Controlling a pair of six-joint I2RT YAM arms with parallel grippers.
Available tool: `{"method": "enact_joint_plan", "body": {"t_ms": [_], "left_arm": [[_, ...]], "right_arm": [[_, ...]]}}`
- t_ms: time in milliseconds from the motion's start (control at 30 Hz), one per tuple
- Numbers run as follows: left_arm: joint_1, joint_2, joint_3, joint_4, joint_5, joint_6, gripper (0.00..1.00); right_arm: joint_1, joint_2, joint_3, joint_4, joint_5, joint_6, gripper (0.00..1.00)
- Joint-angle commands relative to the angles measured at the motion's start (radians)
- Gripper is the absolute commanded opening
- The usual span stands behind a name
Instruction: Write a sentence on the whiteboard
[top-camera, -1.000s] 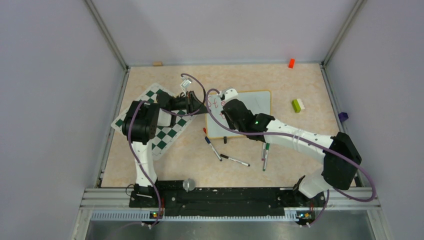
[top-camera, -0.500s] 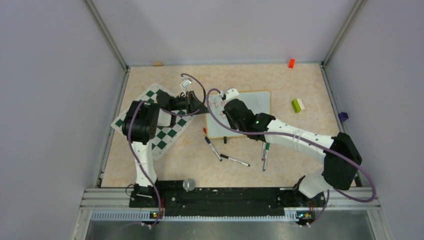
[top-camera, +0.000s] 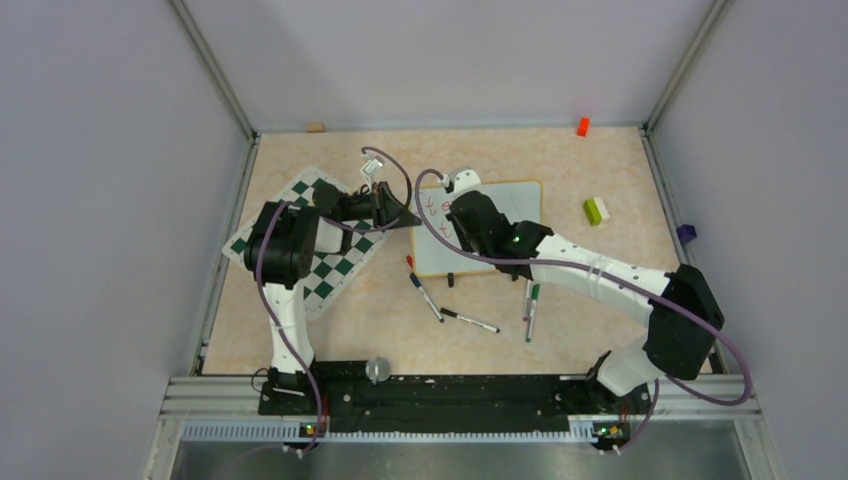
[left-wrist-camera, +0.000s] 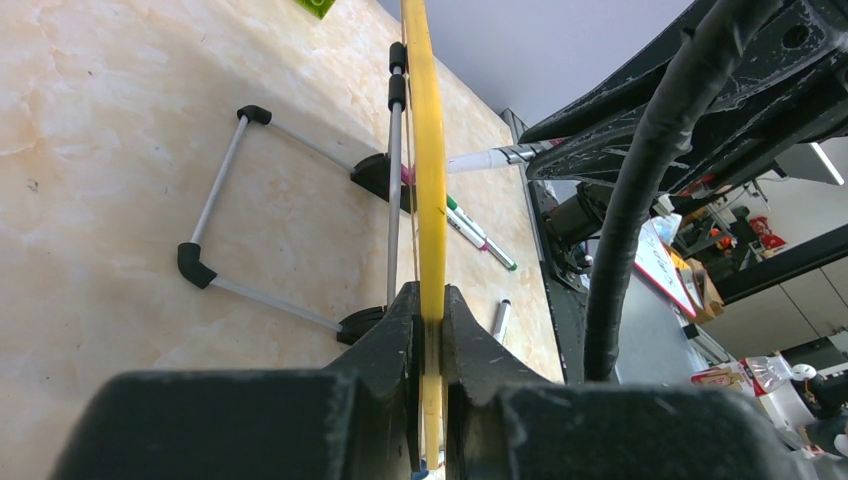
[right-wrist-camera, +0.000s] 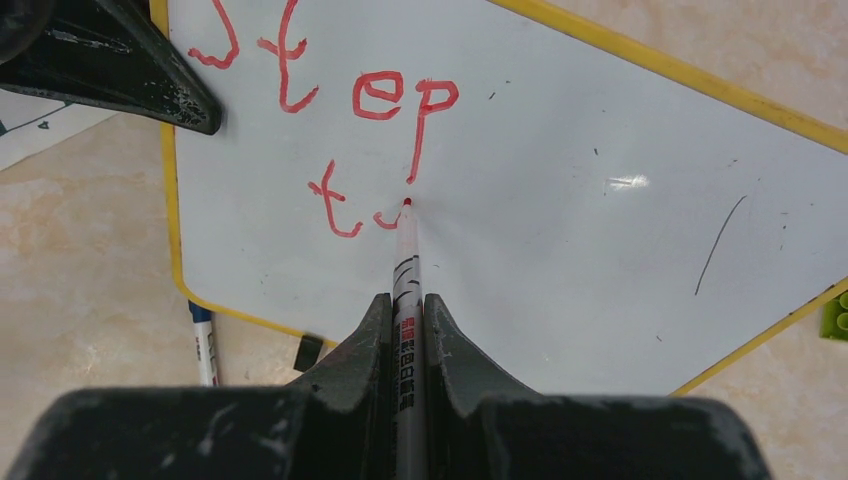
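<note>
The whiteboard (top-camera: 510, 205) lies white-face up with a yellowish frame. The sentence (right-wrist-camera: 385, 95) in red reads "Step", with "t" and a short stroke on a second line; it shows small in the top view (top-camera: 437, 207). My right gripper (right-wrist-camera: 406, 305) is shut on a red marker (right-wrist-camera: 407, 260), its tip on the board at that short stroke. My left gripper (left-wrist-camera: 430, 300) is shut on the board's left frame edge (left-wrist-camera: 430, 180), seen edge-on. In the top view the left gripper (top-camera: 405, 218) is at the board's left edge and the right gripper (top-camera: 462, 205) is over the writing.
A green-and-white chessboard mat (top-camera: 300, 195) lies under the left arm. Four loose markers (top-camera: 425, 295), (top-camera: 470, 320), (top-camera: 530, 310) lie in front of the board. A green-white block (top-camera: 597, 210), a red block (top-camera: 583, 126) and a purple piece (top-camera: 686, 233) are at the right.
My right gripper with the marker has shifted slightly toward the far side over the board. The left arm has not moved.
</note>
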Motion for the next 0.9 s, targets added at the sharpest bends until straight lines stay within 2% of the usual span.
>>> {"method": "enact_joint_plan", "body": {"t_ms": [0, 433, 867], "left_arm": [[-0.006, -0.028, 0.021, 0.116, 0.007, -0.016, 0.0], [-0.006, -0.029, 0.022, 0.116, 0.007, -0.016, 0.0], [-0.006, -0.028, 0.023, 0.116, 0.007, -0.017, 0.0]], "right_arm": [[-0.013, 0.015, 0.058, 0.029, 0.017, -0.013, 0.0], [-0.013, 0.019, 0.049, 0.022, -0.063, -0.014, 0.0], [-0.013, -0.014, -0.007, -0.007, -0.057, -0.006, 0.0]]}}
